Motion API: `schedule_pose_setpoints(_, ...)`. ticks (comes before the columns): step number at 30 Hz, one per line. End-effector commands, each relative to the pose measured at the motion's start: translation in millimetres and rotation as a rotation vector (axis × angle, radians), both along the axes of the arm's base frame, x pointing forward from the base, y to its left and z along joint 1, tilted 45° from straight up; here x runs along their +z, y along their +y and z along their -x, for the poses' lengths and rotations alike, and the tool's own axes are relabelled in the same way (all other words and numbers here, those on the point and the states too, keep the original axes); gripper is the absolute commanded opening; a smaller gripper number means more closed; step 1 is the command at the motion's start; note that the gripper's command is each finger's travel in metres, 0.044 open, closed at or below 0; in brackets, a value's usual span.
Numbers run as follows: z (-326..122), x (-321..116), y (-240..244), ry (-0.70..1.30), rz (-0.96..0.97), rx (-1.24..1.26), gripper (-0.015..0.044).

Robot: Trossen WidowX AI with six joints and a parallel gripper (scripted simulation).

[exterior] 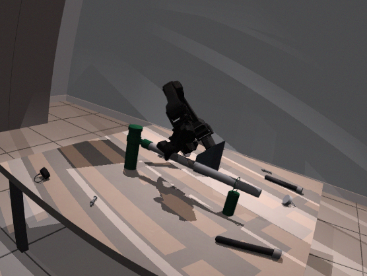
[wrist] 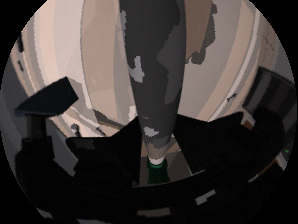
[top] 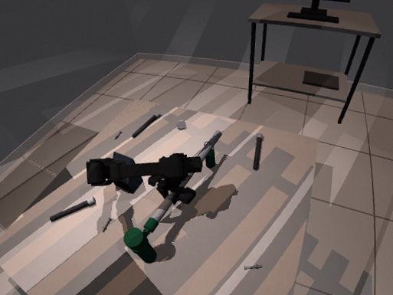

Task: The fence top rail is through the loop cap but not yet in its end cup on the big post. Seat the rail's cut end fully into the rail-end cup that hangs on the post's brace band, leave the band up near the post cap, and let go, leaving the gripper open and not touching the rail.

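The grey-white rail (top: pixel 159 213) (exterior: pixel 228 178) (wrist: pixel 154 60) slopes from the small green post (top: pixel 211 159) (exterior: pixel 231 203) up to the green rail-end cup (top: pixel 151 225) (exterior: pixel 145 143) (wrist: pixel 158 173). Its near end meets the cup mouth in line; how deep it sits inside is hidden. The cup hangs from the brace band (exterior: pixel 134 139) on the big green post (top: pixel 134 237) (exterior: pixel 131 156), a little below the post's cap. The far end passes through the thin wire loop of the loop cap and sticks out beyond. My gripper (top: pixel 174 196) (exterior: pixel 171 155) (wrist: pixel 153 116) is shut on the rail, nearer the cup.
Dark rods with pale ends (top: pixel 72 210) (top: pixel 257 152) (top: pixel 145 126) (exterior: pixel 248 245) lie around the rail. Small bolts (top: pixel 253 267) (exterior: pixel 93 201), a pale round cap (top: pixel 181 124) (exterior: pixel 287 200) and a black ringed part (exterior: pixel 43 174) also lie about.
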State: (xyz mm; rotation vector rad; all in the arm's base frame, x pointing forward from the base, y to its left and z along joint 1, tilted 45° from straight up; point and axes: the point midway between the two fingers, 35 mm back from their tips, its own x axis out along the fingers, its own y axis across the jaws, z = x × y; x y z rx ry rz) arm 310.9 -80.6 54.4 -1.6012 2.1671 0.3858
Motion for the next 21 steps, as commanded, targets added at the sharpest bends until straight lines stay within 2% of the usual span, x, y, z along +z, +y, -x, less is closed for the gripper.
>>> schedule_pose_setpoints(1, -0.3, 7.2, -2.3, -0.004, 0.009, 0.010, 0.0000)
schedule_pose_setpoints(21, 1.0, 13.4, -8.4, -0.004, 0.009, 0.010, 0.0000)
